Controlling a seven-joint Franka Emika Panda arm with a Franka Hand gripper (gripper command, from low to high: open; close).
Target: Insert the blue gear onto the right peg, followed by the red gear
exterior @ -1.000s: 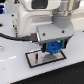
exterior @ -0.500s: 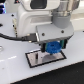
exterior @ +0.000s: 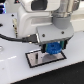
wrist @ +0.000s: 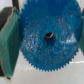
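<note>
- Up close in the wrist view: the blue gear [wrist: 47, 39], filling most of the frame, toothed rim running round from upper centre to lower centre, a small dark hole at the hub just right of frame centre, a few faint red specks on the face at upper right.
- Pinched at its two sides between the teal finger pads [wrist: 9, 42], one pad broad and clear along the frame's left edge, the other only a sliver at the right edge; both pressed against the gear's rim.
- Behind the gear, pale surface in the lower corners and a dark patch at the upper left corner; too blurred to name.
- Farther off, in the exterior view: the gripper [exterior: 51, 49] at frame centre, pointing downward, clamped on the blue gear [exterior: 52, 49], which shows as a bright blue patch between the dark fingers.
- Directly below, a black-framed pale plate [exterior: 37, 59] lying flat on the white table [exterior: 15, 72], spanning the lower middle of the frame.
- Gear low over the plate's right part; contact or gap not discernible at this resolution.
- The right peg hidden or too small to make out; the red gear not seen in either view.
- Above, the white arm body [exterior: 37, 17] filling the upper centre, a black cable [exterior: 12, 37] curving in from the left edge.
</note>
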